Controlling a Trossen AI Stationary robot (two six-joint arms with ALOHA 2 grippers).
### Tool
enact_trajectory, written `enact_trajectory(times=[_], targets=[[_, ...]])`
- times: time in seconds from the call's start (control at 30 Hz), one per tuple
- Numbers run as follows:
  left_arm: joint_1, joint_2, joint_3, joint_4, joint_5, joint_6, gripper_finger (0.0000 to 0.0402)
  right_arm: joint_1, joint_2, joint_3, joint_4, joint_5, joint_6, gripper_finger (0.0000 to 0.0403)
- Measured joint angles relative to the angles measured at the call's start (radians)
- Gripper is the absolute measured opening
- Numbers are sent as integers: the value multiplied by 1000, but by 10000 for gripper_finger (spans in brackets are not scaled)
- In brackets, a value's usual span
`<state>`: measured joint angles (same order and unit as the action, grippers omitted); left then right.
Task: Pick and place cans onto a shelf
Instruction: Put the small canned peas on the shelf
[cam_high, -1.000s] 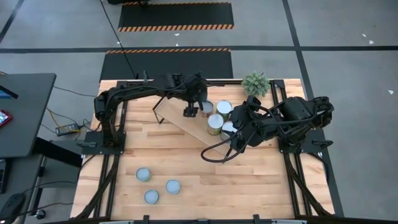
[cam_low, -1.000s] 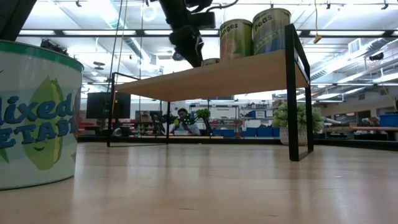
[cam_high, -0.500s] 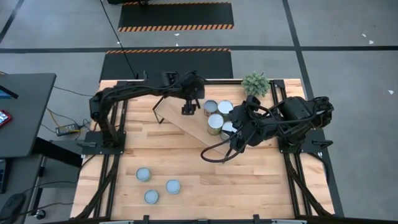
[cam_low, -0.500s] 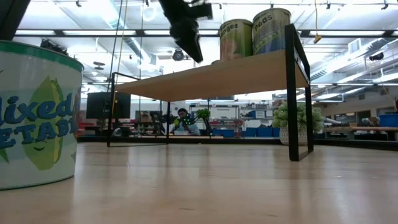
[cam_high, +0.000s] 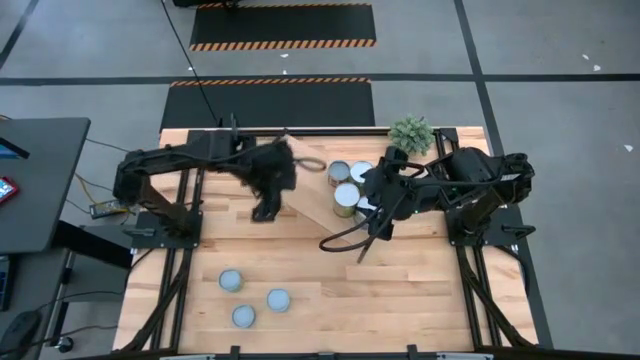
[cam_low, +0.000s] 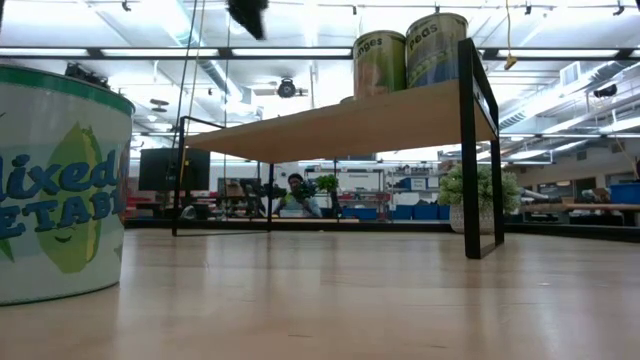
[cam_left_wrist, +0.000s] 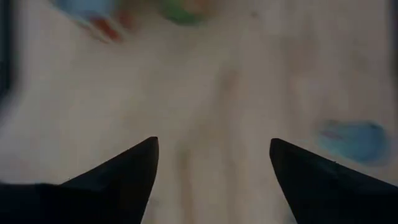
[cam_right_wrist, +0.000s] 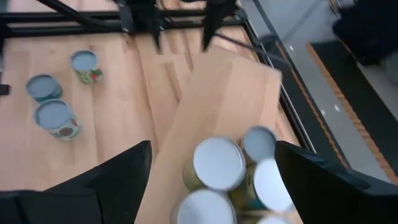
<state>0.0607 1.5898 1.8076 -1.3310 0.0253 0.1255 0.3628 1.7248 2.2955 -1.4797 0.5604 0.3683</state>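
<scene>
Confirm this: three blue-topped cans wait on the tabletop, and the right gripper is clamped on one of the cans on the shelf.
Not quite. The right gripper stands open and empty above the cans on the shelf, as the right wrist view shows. The three blue-topped cans do wait on the tabletop.

I see a small green potted plant (cam_high: 411, 134) at my table's (cam_high: 400, 290) far edge, a dark desk (cam_high: 35, 185) off to one side, and striped floor mats (cam_high: 283, 26) beyond

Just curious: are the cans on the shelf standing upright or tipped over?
Upright: the cans on the shelf show round tops from above, labels vertical in the low view.
</scene>
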Motion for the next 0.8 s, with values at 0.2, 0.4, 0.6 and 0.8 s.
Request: enact_trajectory(times=[0.2, 0.4, 0.6, 0.8], targets=[[-167, -33, 0, -115, 159, -223, 299, -16, 0, -2, 114, -51, -135, 347], [-387, -34, -12, -124, 128, -447, 298, -33, 5, -10, 173, -107, -210, 347], [-566, -37, -123, -109, 14, -661, 297, -33, 12, -21, 208, -142, -250, 347], [-703, -49, -275, 6, -5, -818, 297, -33, 13, -67, 278, -205, -278, 347]])
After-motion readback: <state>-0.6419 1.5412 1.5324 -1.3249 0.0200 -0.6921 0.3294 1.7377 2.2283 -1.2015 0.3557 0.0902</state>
